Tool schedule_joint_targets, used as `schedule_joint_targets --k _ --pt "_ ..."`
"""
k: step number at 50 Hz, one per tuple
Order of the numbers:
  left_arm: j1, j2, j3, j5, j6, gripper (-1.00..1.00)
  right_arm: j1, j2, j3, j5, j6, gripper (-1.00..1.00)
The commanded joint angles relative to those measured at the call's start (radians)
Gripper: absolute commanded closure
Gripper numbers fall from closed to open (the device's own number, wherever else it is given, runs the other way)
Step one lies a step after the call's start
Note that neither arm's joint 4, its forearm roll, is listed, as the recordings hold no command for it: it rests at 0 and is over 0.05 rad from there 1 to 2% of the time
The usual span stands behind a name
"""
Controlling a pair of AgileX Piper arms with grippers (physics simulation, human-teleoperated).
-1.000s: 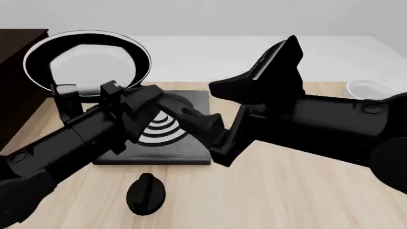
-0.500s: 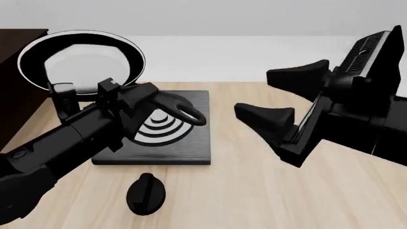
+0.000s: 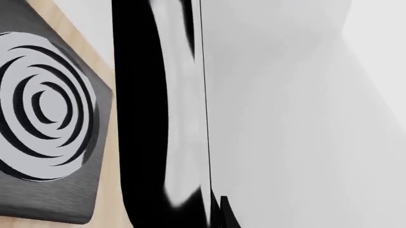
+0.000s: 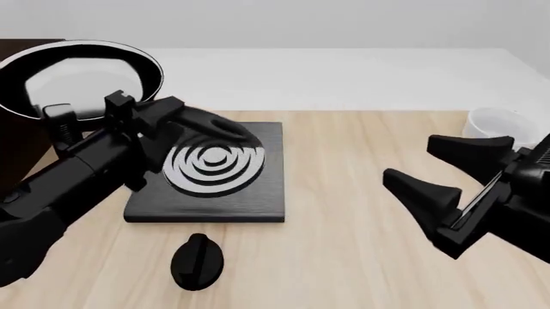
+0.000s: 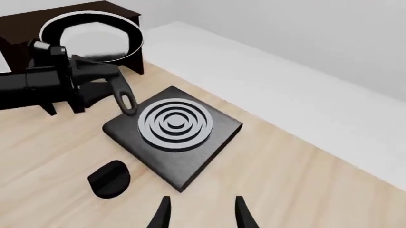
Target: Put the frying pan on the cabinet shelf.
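**Spotter:** Where's the frying pan (image 4: pixel 73 80) right now?

**Operator:** I've got it up in the air on the left gripper (image 4: pixel 120 132), pinched on the long black handle (image 4: pixel 202 129) close to the bowl. The pan is lifted off the black stove plate (image 4: pixel 206 209) and tipped up on edge, its glossy inside facing my front camera, over the table's left side right by the dark cabinet (image 4: pixel 22 129).

**Spotter:** How does it carry?

**Operator:** Rigid metal, I'd say, nothing that flexes. Holding near the bowl looks right to me: the weight sits close to the fingers, so less twist. The handle is slim and smooth, though, so I reckon it could roll in the grip.

**Spotter:** And the right gripper (image 4: pixel 447 187)?

**Operator:** Spread wide, holding nothing, hanging over the right side of the table near the white bowl (image 4: pixel 494 119).

**Spotter:** The knob (image 4: pixel 197 261)?

**Operator:** Lying on the wood in front of the stove plate, well apart from both arms.
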Motion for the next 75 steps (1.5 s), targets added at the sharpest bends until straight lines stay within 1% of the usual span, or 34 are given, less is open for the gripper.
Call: schedule_joint_targets --k 1,3,5,11,12,13,14,16,19,23,25,27,29,35,43,45,46,47,49,54,57,63,75 --pt "0.097 -0.036 -0.019 -0.004 0.005 1.00 -0.060 -0.047 0.084 -0.023 0.014 -1.00" --pt "0.109 -0.040 -0.023 0.001 0.004 1.00 -0.068 -0.050 0.093 -0.029 0.030 -1.00" --pt "0.122 -0.044 -0.025 0.004 0.004 1.00 -0.067 -0.048 0.107 -0.040 0.026 -1.00" --pt "0.170 -0.060 -0.066 0.048 0.023 1.00 -0.070 -0.029 0.124 -0.056 0.052 -1.00" --pt "0.174 -0.060 -0.068 0.047 0.021 1.00 -0.068 -0.026 0.123 -0.056 0.052 -1.00" --pt "0.201 -0.053 -0.068 0.030 0.000 1.00 -0.072 -0.023 0.121 -0.057 0.047 -1.00" --pt "0.210 -0.051 -0.070 0.026 -0.004 1.00 -0.088 -0.028 0.119 -0.055 0.044 -1.00" --pt "0.216 -0.053 -0.081 0.036 -0.002 1.00 -0.104 -0.032 0.113 -0.053 0.046 -1.00" --pt "0.236 -0.052 -0.108 0.058 0.007 1.00 -0.104 -0.026 0.111 -0.057 0.056 -1.00" --pt "0.266 -0.043 -0.153 0.090 0.011 1.00 -0.094 -0.008 0.107 -0.065 0.056 -1.00" --pt "0.285 -0.027 -0.152 0.072 -0.018 1.00 -0.093 -0.011 0.106 -0.063 0.060 -1.00" --pt "0.304 -0.023 -0.170 0.086 -0.006 1.00 -0.092 -0.015 0.107 -0.063 0.063 -1.00" --pt "0.318 -0.017 -0.172 0.082 -0.013 1.00 -0.091 -0.015 0.107 -0.064 0.062 -1.00" --pt "0.344 -0.008 -0.190 0.103 -0.001 1.00 -0.098 -0.019 0.107 -0.061 0.062 -1.00" --pt "0.415 0.013 -0.250 0.151 0.012 1.00 -0.097 -0.011 0.107 -0.061 0.064 -1.00" --pt "0.419 0.017 -0.249 0.138 -0.013 1.00 -0.099 -0.014 0.107 -0.060 0.064 -1.00" --pt "0.423 0.021 -0.254 0.139 -0.010 1.00 -0.098 -0.013 0.107 -0.061 0.064 -1.00" --pt "0.446 0.041 -0.266 0.133 -0.016 1.00 -0.096 -0.009 0.106 -0.061 0.061 -1.00" --pt "0.457 0.055 -0.283 0.126 -0.031 1.00 -0.101 -0.011 0.107 -0.060 0.061 -1.00" --pt "0.483 0.072 -0.344 0.160 -0.016 1.00 -0.101 -0.009 0.106 -0.059 0.061 -1.00" --pt "0.498 0.084 -0.363 0.163 -0.013 1.00 -0.101 -0.003 0.106 -0.059 0.063 -1.00" --pt "0.539 0.127 -0.390 0.168 -0.010 1.00 -0.113 0.010 0.105 -0.054 0.065 -1.00" --pt "0.588 0.173 -0.433 0.184 -0.005 1.00 -0.116 0.024 0.103 -0.052 0.062 -1.00"
